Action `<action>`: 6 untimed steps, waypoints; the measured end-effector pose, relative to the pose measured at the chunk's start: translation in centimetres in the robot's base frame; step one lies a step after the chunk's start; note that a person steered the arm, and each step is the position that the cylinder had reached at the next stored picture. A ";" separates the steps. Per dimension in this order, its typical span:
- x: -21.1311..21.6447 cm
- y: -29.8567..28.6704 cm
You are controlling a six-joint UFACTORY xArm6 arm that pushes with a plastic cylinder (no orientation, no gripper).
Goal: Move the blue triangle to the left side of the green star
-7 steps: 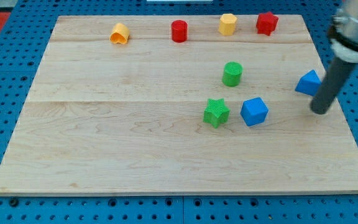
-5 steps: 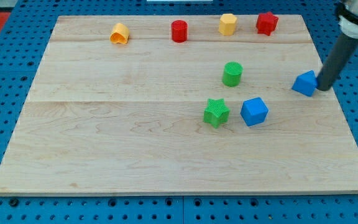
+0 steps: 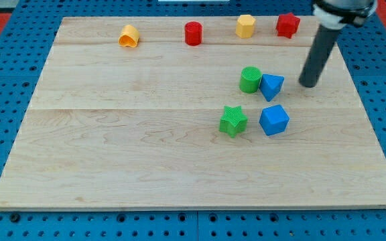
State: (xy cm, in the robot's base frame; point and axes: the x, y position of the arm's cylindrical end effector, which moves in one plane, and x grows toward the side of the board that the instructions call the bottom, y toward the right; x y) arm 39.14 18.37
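- The blue triangle (image 3: 271,86) sits against the green cylinder (image 3: 250,79), which blocks it on the view's left.
- The blue cube (image 3: 274,120) lies just below the triangle, and the green star (image 3: 233,121) just left of the cube, so the downward path is narrow.
- My tip (image 3: 307,84) stands apart to the triangle's right, open wood between.
- Bare board (image 3: 112,134) runs from the star to the left edge and bottom corners.
- The orange block (image 3: 129,36), red cylinder (image 3: 193,33), yellow block (image 3: 246,26) and red star (image 3: 287,25) line the top edge.
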 end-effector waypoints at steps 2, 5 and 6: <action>0.4 -10.7; -1.2 -16.5; 1.6 -16.5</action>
State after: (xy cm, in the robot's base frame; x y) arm 40.71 1.89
